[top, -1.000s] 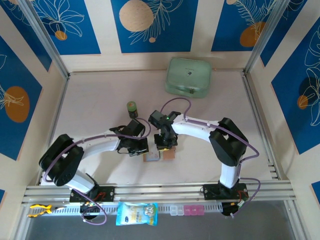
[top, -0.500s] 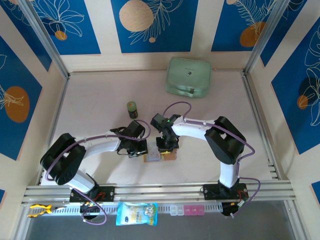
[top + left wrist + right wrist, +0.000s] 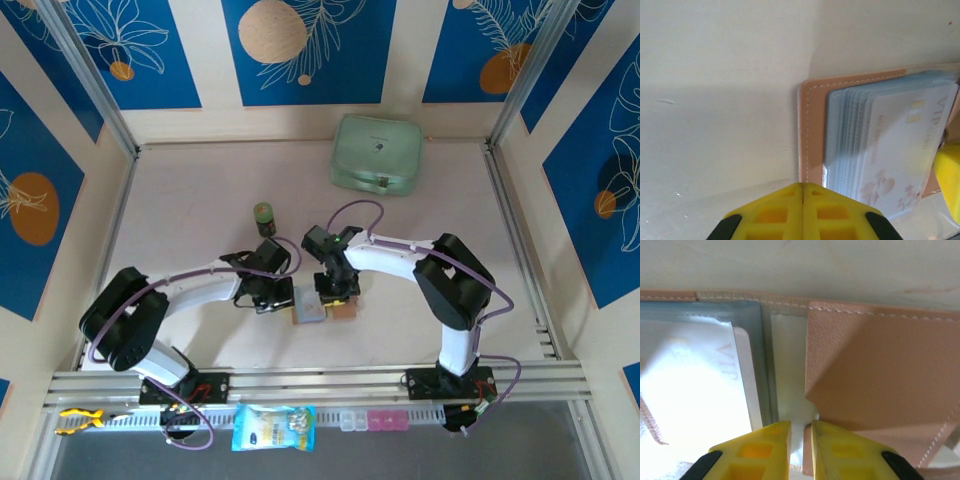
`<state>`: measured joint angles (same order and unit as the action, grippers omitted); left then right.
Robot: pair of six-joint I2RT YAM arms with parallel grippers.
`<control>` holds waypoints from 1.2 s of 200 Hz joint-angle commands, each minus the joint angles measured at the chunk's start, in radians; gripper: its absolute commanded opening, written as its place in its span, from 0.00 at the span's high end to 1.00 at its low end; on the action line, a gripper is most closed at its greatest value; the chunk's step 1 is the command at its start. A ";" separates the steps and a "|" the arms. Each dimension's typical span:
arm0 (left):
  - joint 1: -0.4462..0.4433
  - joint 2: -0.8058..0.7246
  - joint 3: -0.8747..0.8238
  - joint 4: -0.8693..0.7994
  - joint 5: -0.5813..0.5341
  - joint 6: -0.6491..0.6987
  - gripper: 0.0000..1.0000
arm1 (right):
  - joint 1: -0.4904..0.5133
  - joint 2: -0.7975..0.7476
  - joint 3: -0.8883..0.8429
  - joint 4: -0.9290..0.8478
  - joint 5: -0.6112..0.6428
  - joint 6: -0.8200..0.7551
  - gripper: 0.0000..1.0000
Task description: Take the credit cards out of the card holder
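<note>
1. The left gripper (image 3: 802, 186) has its fingers pressed together beside the card holder (image 3: 810, 131).
2. The right gripper (image 3: 801, 428) is parted over the holder's pale middle fold.
3. No credit cards (image 3: 895, 145) are out; all sit inside it, on the table (image 3: 200, 200).

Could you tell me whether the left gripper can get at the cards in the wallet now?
Probably yes: the wallet lies open right by the left gripper with a card face up, though its jaws are shut.
</note>
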<state>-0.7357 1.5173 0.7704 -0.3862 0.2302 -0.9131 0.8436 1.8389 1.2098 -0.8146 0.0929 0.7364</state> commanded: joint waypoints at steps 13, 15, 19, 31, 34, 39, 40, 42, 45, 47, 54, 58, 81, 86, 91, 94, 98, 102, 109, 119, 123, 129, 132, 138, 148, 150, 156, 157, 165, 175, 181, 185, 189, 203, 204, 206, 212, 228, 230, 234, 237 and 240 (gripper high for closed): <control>-0.006 -0.020 0.021 -0.049 -0.010 0.018 0.94 | -0.002 -0.067 0.031 -0.103 0.064 -0.007 0.76; -0.005 -0.021 0.020 -0.049 -0.012 0.017 0.94 | -0.001 -0.070 0.031 -0.107 0.068 -0.006 0.76; -0.006 -0.023 0.020 -0.049 -0.013 0.016 0.94 | -0.003 -0.073 0.031 -0.114 0.076 -0.006 0.76; -0.006 -0.029 0.018 -0.049 -0.014 0.017 0.94 | -0.005 -0.085 0.030 -0.131 0.098 -0.006 0.74; -0.006 -0.029 0.019 -0.051 -0.014 0.017 0.94 | -0.005 -0.088 0.030 -0.134 0.102 -0.006 0.74; -0.005 -0.031 0.020 -0.052 -0.015 0.017 0.94 | -0.006 -0.092 0.027 -0.142 0.110 -0.006 0.73; -0.006 -0.032 0.021 -0.053 -0.015 0.017 0.94 | -0.006 -0.092 0.027 -0.143 0.111 -0.006 0.73; -0.005 -0.032 0.022 -0.054 -0.015 0.017 0.94 | -0.006 -0.092 0.027 -0.145 0.114 -0.007 0.73; -0.005 -0.033 0.022 -0.053 -0.016 0.018 0.94 | -0.007 -0.093 0.025 -0.148 0.118 -0.006 0.73; -0.005 -0.033 0.024 -0.054 -0.016 0.019 0.94 | -0.008 -0.095 0.025 -0.150 0.120 -0.006 0.73; -0.006 -0.035 0.024 -0.055 -0.015 0.019 0.94 | -0.010 -0.097 0.021 -0.156 0.128 -0.006 0.72; -0.006 -0.035 0.027 -0.055 -0.014 0.019 0.94 | -0.013 -0.096 0.018 -0.159 0.134 -0.006 0.71; -0.006 -0.040 0.030 -0.060 -0.015 0.020 0.94 | -0.017 -0.095 0.012 -0.180 0.172 -0.008 0.64; -0.005 -0.042 0.030 -0.060 -0.015 0.020 0.94 | -0.018 -0.092 0.010 -0.182 0.178 -0.009 0.63; -0.007 -0.044 0.029 -0.059 -0.015 0.020 0.94 | -0.020 -0.093 0.008 -0.182 0.184 -0.013 0.61; -0.006 -0.043 0.030 -0.060 -0.015 0.020 0.94 | -0.021 -0.091 0.006 -0.182 0.185 -0.015 0.59; -0.006 -0.043 0.029 -0.060 -0.015 0.020 0.94 | -0.023 -0.091 0.004 -0.181 0.187 -0.018 0.59; -0.005 -0.043 0.030 -0.060 -0.015 0.022 0.94 | -0.026 -0.091 0.001 -0.180 0.187 -0.020 0.58; -0.005 -0.045 0.029 -0.059 -0.014 0.021 0.94 | -0.031 -0.090 -0.004 -0.177 0.188 -0.023 0.57; -0.006 -0.045 0.030 -0.059 -0.014 0.022 0.94 | -0.038 -0.086 -0.009 -0.174 0.189 -0.029 0.53; -0.005 -0.047 0.030 -0.061 -0.015 0.023 0.94 | -0.041 -0.086 -0.012 -0.172 0.189 -0.030 0.51; -0.005 -0.046 0.030 -0.062 -0.015 0.023 0.94 | -0.044 -0.085 -0.017 -0.168 0.189 -0.033 0.49; -0.005 -0.046 0.030 -0.062 -0.015 0.023 0.94 | -0.046 -0.085 -0.019 -0.165 0.187 -0.035 0.48; -0.006 -0.048 0.030 -0.062 -0.015 0.023 0.94 | -0.050 -0.084 -0.024 -0.158 0.185 -0.039 0.46; -0.006 -0.049 0.028 -0.062 -0.016 0.024 0.94 | -0.056 -0.082 -0.034 -0.144 0.178 -0.046 0.42; -0.007 -0.049 0.027 -0.062 -0.017 0.024 0.94 | -0.057 -0.081 -0.037 -0.141 0.177 -0.047 0.42; -0.006 -0.049 0.027 -0.062 -0.017 0.023 0.94 | -0.061 -0.078 -0.043 -0.133 0.173 -0.049 0.40; -0.006 -0.050 0.027 -0.061 -0.017 0.023 0.94 | -0.061 -0.078 -0.043 -0.131 0.173 -0.049 0.40; -0.006 -0.051 0.026 -0.062 -0.018 0.024 0.94 | -0.066 -0.072 -0.051 -0.124 0.170 -0.051 0.38; -0.006 -0.051 0.026 -0.061 -0.019 0.022 0.94 | -0.069 -0.063 -0.056 -0.117 0.169 -0.055 0.36; -0.006 -0.051 0.025 -0.060 -0.019 0.022 0.94 | -0.070 -0.057 -0.059 -0.113 0.169 -0.056 0.35; -0.006 -0.052 0.026 -0.060 -0.017 0.022 0.94 | -0.071 -0.054 -0.060 -0.111 0.169 -0.058 0.34; -0.007 -0.051 0.025 -0.060 -0.017 0.022 0.93 | -0.072 -0.050 -0.062 -0.106 0.167 -0.061 0.34; -0.006 -0.052 0.024 -0.061 -0.017 0.024 0.94 | -0.079 -0.044 -0.071 -0.086 0.153 -0.069 0.33; -0.006 -0.052 0.024 -0.061 -0.018 0.024 0.94 | -0.079 -0.044 -0.072 -0.084 0.153 -0.069 0.33; -0.007 -0.053 0.024 -0.062 -0.018 0.024 0.94 | -0.080 -0.043 -0.074 -0.081 0.151 -0.069 0.32; -0.006 -0.052 0.024 -0.064 -0.019 0.025 0.93 | -0.083 -0.040 -0.080 -0.072 0.144 -0.070 0.31; -0.005 -0.054 0.024 -0.066 -0.022 0.026 0.93 | -0.095 -0.038 -0.099 -0.045 0.122 -0.074 0.31; -0.005 -0.054 0.024 -0.066 -0.022 0.026 0.93 | -0.097 -0.037 -0.102 -0.043 0.119 -0.074 0.31; -0.005 -0.054 0.023 -0.066 -0.022 0.026 0.93 | -0.099 -0.036 -0.106 -0.037 0.113 -0.074 0.31; -0.006 -0.054 0.023 -0.066 -0.022 0.026 0.93 | -0.101 -0.037 -0.109 -0.031 0.107 -0.076 0.31; -0.006 -0.054 0.021 -0.065 -0.022 0.025 0.93 | -0.102 -0.037 -0.113 -0.026 0.102 -0.078 0.31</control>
<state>-0.7357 1.4929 0.7784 -0.4129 0.2260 -0.9066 0.7586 1.7859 1.1278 -0.8795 0.2478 0.6739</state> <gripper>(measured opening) 0.069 0.690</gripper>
